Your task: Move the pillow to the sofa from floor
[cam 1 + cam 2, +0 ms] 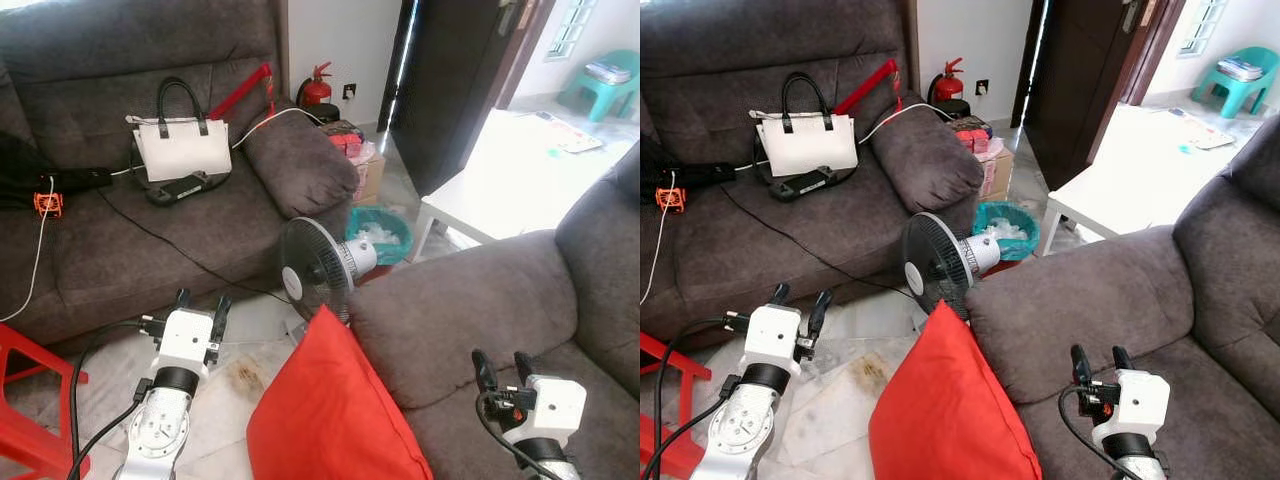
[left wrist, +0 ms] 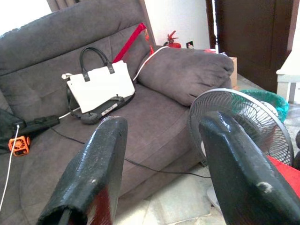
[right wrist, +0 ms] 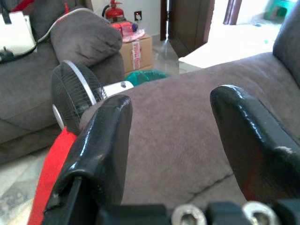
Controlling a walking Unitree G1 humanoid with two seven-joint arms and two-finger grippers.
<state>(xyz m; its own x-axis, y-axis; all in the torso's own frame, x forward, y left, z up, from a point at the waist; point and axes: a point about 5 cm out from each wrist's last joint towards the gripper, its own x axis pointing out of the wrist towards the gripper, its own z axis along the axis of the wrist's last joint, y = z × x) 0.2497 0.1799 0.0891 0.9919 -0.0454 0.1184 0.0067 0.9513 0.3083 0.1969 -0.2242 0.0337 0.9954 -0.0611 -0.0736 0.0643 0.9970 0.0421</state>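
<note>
White handbag [image 1: 181, 147], floor fan [image 1: 315, 268], fire extinguisher [image 1: 317, 88], red stool [image 1: 30, 400]

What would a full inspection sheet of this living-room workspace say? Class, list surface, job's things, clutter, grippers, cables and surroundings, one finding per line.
Surface: tiled floor with a brown stain, between two grey sofas.
Job's things: red pillow stands on the floor, leaning against the near sofa; not gripped.
Clutter: white handbag and black bag on the far sofa; table fan on the floor; teal bin; cardboard box; red stool.
Grippers: left gripper open above the floor; right gripper open above the near sofa's seat.
Cables: black cable and white cable across the far sofa.
Surroundings: fire extinguisher, dark door, white low table, teal chair.
</note>
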